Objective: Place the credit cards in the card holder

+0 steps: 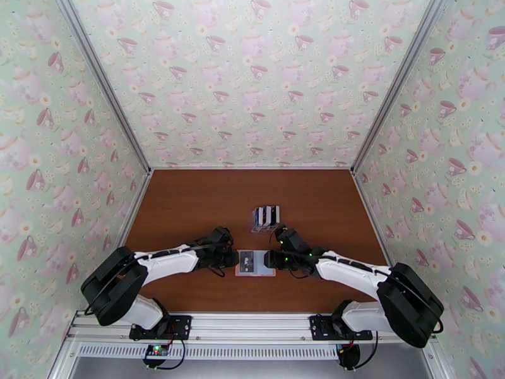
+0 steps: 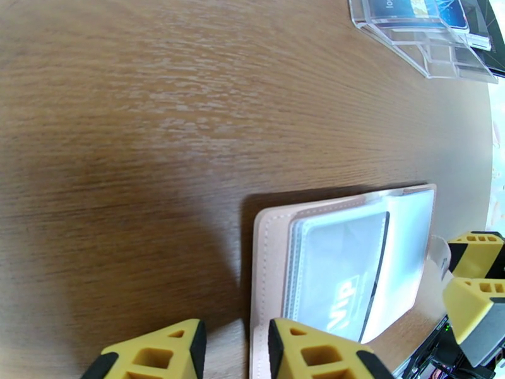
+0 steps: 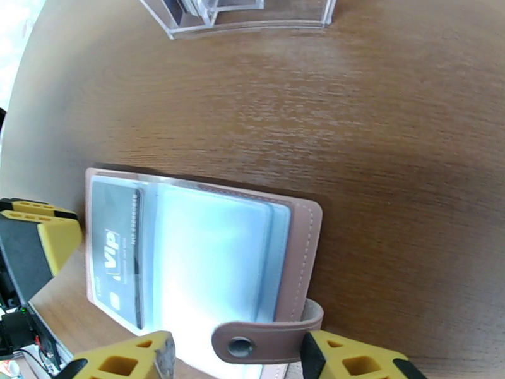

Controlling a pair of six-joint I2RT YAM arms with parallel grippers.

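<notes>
Our right jaws stand wide, straddling the snap tab (image 3: pixel 265 341) of the card holder (image 3: pixel 303 247) without clamping it, and they carry nothing. Our left jaws stand narrowly apart at the holder's left cover. One finger (image 2: pixel 315 355) hangs over the pink edge and the other (image 2: pixel 154 355) over bare wood. We read this as steadying rather than a pinch, though we cannot tell whether that finger actually presses down.

The card holder lies opened flat close to the near edge of the surface (image 1: pixel 189 210), about midway between its left and right edges, with its clear sleeves (image 3: pixel 208 247) facing up. One dark card marked VIP (image 3: pixel 117 254) sits under a sleeve on the holder's left side. The other sleeves we can see look empty.

We judge that one card is lodged and that the task is at an early stage, between insertions. Just beyond the holder, toward the middle of the surface, stands a clear slotted rack (image 2: pixel 442 55). In it the credit cards (image 1: pixel 266 215) yet to be moved stand upright: black ones, white ones and a blue card (image 2: pixel 416 7).

The next move calls for the right jaws to lift clear of the tab, reach to the rack and nip one card by its top edge. Meanwhile the left jaws should hold the holder against sliding. A free sleeve mouth will also need opening for so thin a card.
</notes>
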